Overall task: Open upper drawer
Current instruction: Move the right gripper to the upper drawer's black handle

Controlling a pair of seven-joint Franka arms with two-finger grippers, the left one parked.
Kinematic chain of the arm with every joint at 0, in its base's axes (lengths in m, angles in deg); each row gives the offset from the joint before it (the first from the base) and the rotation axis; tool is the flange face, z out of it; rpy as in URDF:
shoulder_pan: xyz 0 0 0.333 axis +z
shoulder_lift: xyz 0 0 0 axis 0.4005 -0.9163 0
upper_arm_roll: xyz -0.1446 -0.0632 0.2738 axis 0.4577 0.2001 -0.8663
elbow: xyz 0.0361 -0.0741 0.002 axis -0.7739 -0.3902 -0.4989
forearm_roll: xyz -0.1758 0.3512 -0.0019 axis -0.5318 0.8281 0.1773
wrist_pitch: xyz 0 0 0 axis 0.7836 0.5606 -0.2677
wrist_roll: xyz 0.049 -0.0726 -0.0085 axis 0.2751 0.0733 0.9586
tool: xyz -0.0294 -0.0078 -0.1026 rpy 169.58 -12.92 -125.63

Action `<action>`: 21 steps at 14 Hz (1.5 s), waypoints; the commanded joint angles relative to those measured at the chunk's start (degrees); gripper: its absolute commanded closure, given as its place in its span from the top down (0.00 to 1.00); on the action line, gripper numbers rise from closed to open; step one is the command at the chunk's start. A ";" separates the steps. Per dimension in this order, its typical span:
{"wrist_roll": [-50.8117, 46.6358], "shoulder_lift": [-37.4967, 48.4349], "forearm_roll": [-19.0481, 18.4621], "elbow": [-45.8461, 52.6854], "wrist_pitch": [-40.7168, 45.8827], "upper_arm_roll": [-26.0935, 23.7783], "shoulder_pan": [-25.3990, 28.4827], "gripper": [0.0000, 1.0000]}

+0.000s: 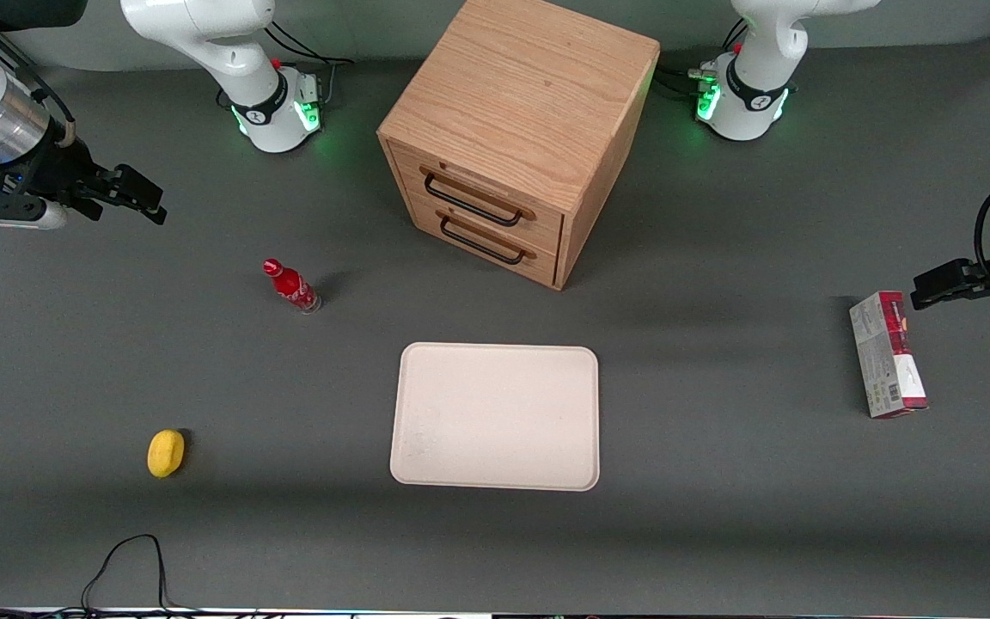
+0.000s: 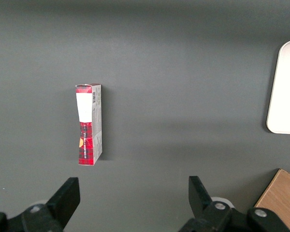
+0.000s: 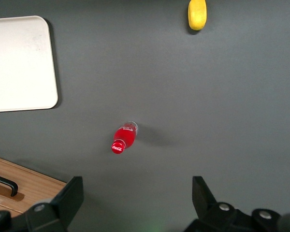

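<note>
I judge I'm at the approach step: my gripper [image 1: 130, 196] hangs spread wide and empty, well apart from the upper drawer [image 1: 479, 196], whose handle [image 1: 471, 201] it must reach.

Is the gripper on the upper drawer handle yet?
No. The open gripper hangs toward the working arm's end of the table, well clear of the shut upper drawer.

oak-grain upper drawer [image 1: 478, 196], seemingly matt table [image 1: 718, 481]
</note>
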 commanded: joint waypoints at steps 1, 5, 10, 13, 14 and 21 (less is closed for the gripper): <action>0.97 0.11 0.81 0.71 1.37 0.28 0.35 1.00; 1.49 -3.56 1.42 3.33 0.86 0.19 0.44 1.00; 0.88 -15.43 0.72 16.42 2.95 -11.38 0.44 1.00; 4.28 -18.34 0.54 19.34 3.23 -18.50 0.44 1.00; 8.83 -18.70 0.63 19.69 3.23 -20.96 0.44 1.00; 24.93 -26.25 5.71 24.71 4.45 -35.05 0.70 1.00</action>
